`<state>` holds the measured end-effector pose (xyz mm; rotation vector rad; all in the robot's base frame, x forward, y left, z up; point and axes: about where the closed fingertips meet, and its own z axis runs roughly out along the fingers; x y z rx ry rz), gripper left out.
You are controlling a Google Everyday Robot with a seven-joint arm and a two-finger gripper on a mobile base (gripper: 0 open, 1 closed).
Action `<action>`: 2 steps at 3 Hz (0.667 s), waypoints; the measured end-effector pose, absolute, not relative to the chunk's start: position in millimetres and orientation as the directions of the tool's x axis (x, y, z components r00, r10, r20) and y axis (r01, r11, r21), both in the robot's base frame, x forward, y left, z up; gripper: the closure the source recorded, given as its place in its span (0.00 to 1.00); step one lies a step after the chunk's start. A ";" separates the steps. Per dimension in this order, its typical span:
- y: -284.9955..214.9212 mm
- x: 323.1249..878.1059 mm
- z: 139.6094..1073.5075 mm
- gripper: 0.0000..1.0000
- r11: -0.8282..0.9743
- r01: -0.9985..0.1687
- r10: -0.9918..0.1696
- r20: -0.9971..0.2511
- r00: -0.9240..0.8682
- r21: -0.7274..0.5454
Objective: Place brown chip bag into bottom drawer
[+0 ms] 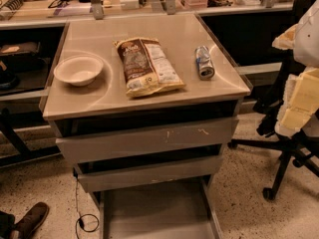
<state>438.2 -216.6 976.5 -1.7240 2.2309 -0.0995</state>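
The brown chip bag (pixel 147 66) lies flat on the top of the grey drawer cabinet (pixel 99 98), near the middle, with its yellow edge toward the front. The bottom drawer (pixel 159 213) is pulled out at floor level below two grey-fronted drawers; its flat floor shows nothing in it. My right gripper is in view at the right edge of this frame.
A white bowl (pixel 79 69) sits left of the bag and a silver-blue can (pixel 204 62) lies on its side to the right. An office chair stands at the right. A shoe (pixel 30 219) and a cable (pixel 82 218) are on the floor at the left.
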 end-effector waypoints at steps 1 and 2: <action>-216.6 438.2 976.5 0.00 0.270 -0.931 -0.953 -0.207 -0.221 -0.247; -201.1 465.3 979.2 0.00 0.267 -0.921 -0.956 -0.197 -0.216 -0.285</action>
